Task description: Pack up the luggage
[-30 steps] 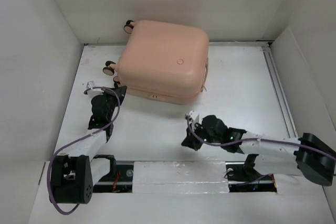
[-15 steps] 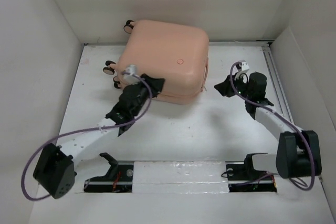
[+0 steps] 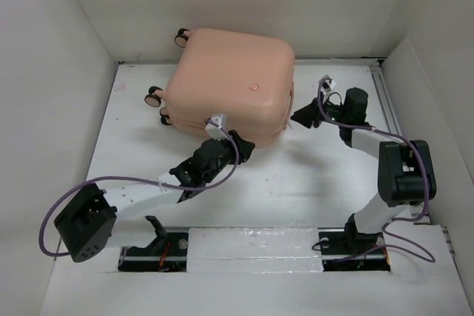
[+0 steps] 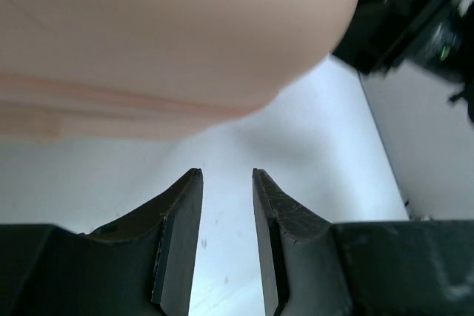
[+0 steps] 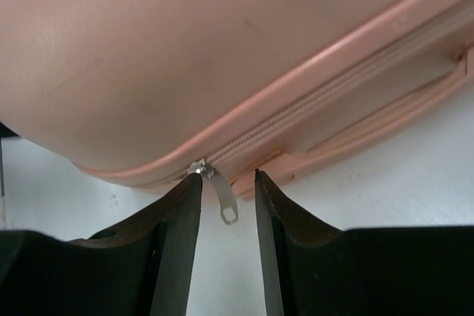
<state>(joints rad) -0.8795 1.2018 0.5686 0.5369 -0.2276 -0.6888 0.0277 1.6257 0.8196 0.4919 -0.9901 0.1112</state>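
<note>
The luggage (image 3: 229, 86) is a pale peach-pink hard-shell suitcase lying flat and closed at the back of the table. My left gripper (image 3: 243, 147) sits at its front edge, near the front right corner. In the left wrist view the jaws (image 4: 226, 173) are slightly apart and empty, with the shell (image 4: 170, 27) just above them. My right gripper (image 3: 298, 118) is at the suitcase's right side. In the right wrist view it (image 5: 228, 175) is open, with the silver zipper pull (image 5: 224, 199) hanging between the fingers below the zipper line (image 5: 333, 90).
The suitcase's caster wheels (image 3: 155, 97) stick out at its left end. White walls enclose the table on the left, back and right. A rail (image 3: 391, 120) runs along the right edge. The right arm (image 4: 415, 20) shows in the left wrist view.
My left gripper has moved right along the suitcase's front edge. My right gripper has swung from the table's middle to the suitcase's right side and closed in on the zipper pull.
</note>
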